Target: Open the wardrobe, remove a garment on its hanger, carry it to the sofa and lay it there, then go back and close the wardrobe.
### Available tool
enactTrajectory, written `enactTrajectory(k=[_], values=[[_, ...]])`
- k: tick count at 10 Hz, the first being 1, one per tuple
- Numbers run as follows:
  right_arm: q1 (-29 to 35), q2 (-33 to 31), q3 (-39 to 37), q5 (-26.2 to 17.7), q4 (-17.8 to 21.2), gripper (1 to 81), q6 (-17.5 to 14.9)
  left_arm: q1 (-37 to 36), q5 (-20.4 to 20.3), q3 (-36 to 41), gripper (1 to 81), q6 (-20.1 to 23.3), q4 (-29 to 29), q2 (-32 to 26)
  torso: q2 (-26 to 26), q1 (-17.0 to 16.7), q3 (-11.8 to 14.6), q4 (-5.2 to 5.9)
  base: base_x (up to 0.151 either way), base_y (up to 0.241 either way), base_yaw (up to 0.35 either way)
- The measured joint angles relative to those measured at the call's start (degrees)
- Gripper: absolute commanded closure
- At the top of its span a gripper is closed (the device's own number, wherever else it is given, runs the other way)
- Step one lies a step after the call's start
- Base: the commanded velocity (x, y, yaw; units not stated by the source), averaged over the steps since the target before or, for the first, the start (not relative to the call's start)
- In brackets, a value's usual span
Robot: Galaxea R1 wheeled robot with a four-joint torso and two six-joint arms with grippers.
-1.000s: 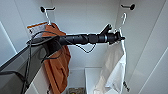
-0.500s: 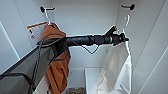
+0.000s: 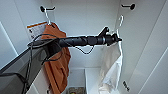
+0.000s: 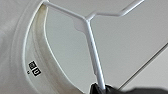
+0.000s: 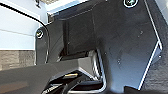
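The left pincer grips the hanger by one of its sloping arms, which now hangs clear below the wardrobe peg; the garment dangles beneath, freed for carrying, beside the rust-orange garment

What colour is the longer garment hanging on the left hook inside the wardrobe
Rust-orange. It shows best in the head view, hanging beside the white garment.

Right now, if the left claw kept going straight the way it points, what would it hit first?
The left claw points rightward across the open wardrobe, at the hanger of the white garment. Straight on, it would probably meet the wardrobe's right wall next, though depth is unclear.
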Motion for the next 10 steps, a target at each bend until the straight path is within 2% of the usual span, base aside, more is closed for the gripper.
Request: enactTrajectory(k=[10], values=[[-0.15,-0.20,-0.02,0.16,0.01,1.0,0.00,0.99,-0.84,4.72,81.1,0.00,0.40,-2.93,0.02,-0.09,-0.02,0.00,-0.094,0.000,0.000]])
